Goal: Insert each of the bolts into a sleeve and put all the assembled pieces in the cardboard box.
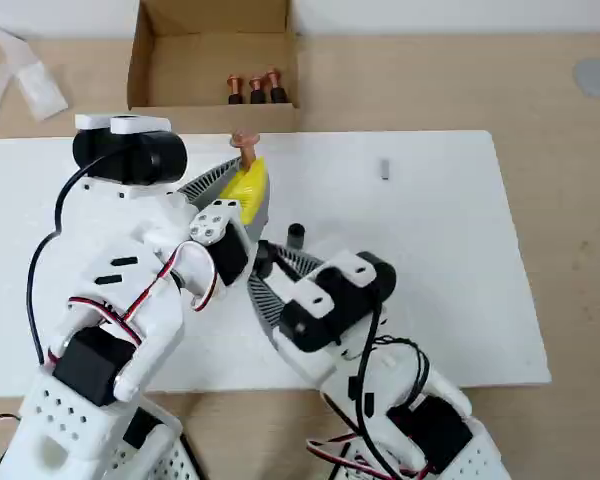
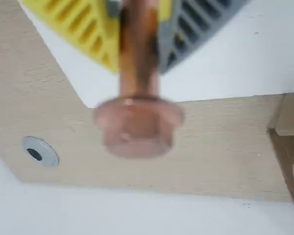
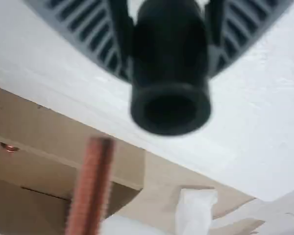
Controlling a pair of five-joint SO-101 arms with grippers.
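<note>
1. Three finished pieces stand side by side in the cardboard box, close to its near wall, with their copper heads up.
2. Your left gripper pinches a copper bolt between its yellow finger and its grey one. It sits at the far edge of the white board, just in front of the box.
3. In the left wrist view, you see the bolt sticking out past the fingertips head first, with its shaft clamped between the two fingers.
4. Your right gripper is pressed onto a black sleeve, held between its grey fingers over the middle of the board. It is near the left gripper but apart from it.
5. In the right wrist view, the sleeve turns its open end outward. The threaded shaft of the bolt shows beside it, apart from the sleeve and not inside it.
6. One small grey piece lies alone on the board, off to the right. You cannot tell what it is.
7. Around the board lies the wooden table, with a round grey fitting at its far right and a plastic scrap at its far left.
</note>
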